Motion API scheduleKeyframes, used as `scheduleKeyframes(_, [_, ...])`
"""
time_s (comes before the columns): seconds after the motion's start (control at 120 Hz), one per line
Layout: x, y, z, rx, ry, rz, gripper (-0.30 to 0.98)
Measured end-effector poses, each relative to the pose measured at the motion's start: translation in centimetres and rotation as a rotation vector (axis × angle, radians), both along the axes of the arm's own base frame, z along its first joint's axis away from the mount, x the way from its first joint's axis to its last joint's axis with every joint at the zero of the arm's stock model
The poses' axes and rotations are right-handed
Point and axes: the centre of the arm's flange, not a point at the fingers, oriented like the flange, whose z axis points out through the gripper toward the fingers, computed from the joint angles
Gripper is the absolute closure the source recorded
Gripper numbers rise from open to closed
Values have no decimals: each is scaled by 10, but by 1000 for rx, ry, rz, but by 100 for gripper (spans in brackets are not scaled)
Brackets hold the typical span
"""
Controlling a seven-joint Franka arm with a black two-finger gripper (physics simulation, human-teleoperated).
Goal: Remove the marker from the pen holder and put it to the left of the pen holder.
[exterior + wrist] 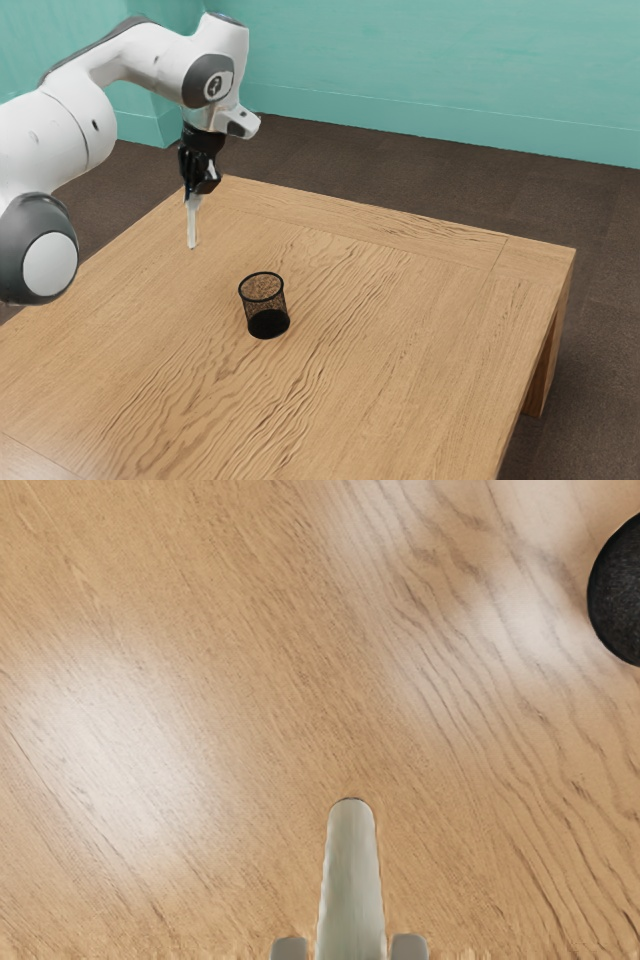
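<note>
Marker: one, near-upright
Pen holder: one, upright
Table: one
Gripper: one, two fingers pinching the marker

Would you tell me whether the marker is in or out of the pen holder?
It is out: the gripper holds the marker roughly upright, with bare wood showing between it and the pen holder.

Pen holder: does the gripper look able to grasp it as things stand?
Likely not: the gripper is shut on the marker, so its grip is taken. The way over to the pen holder looks free, though, with nothing standing between the two.
</note>
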Motion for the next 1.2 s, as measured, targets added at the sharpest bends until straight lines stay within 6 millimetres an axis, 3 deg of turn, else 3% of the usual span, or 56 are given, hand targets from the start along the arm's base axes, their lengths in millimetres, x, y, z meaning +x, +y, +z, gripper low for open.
scheduleKeyframes(0.158, [4, 30, -85, 51, 256, 143, 77])
scheduleKeyframes(0.325, [-8, 34, -138, 74, 424, 213, 76])
scheduleKeyframes(0.508, [-12, 27, -162, 85, 482, 233, 74])
scheduleKeyframes(0.733, [-12, 23, -163, 79, 479, 254, 29])
scheduleKeyframes(0.8, [-12, 23, -140, 69, 444, 258, 22])
scheduleKeyframes(0.85, [-22, 21, -98, 62, 408, 256, 17])
scheduleKeyframes(0.9, [-50, 20, -43, 41, 362, 250, 13])
scheduleKeyframes(0.958, [-96, 15, 18, 25, 274, 239, 10])
scheduleKeyframes(1.008, [-131, 14, 56, 3, 177, 239, 8])
scheduleKeyframes(1.083, [-173, 22, 89, -46, 41, 258, 6])
scheduleKeyframes(1.2, [-183, 42, 108, -81, -99, 291, 3])
